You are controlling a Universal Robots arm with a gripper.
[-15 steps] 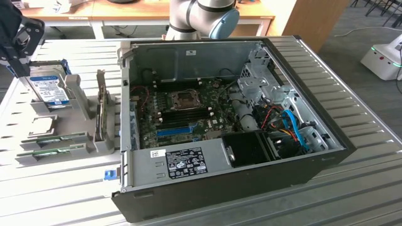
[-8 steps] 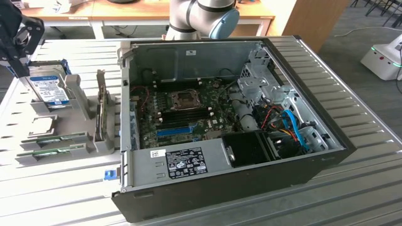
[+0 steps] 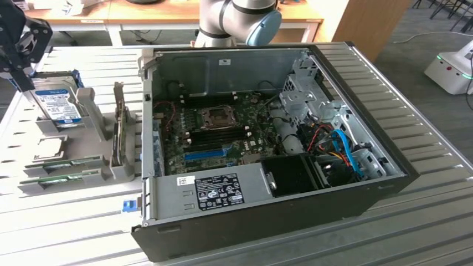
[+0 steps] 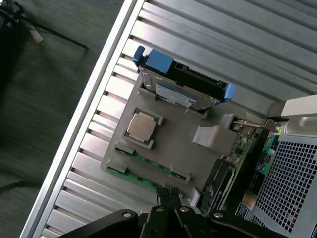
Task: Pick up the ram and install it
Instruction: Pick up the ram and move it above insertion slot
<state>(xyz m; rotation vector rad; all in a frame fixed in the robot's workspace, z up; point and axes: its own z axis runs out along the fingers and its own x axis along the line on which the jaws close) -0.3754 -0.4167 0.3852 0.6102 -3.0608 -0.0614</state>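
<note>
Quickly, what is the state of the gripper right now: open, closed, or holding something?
Gripper: closed, holding nothing; the ram sticks lie in the gray holder.

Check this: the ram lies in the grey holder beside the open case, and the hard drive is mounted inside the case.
One part is wrong. The hard drive is not inside the case; it stands in the grey holder outside it, as the exterior view shows. The ram does lie in that holder beside the open case.

hard drive label (image 3: pixel 59 106), case sticker (image 3: pixel 216 192), both unreadable
</note>
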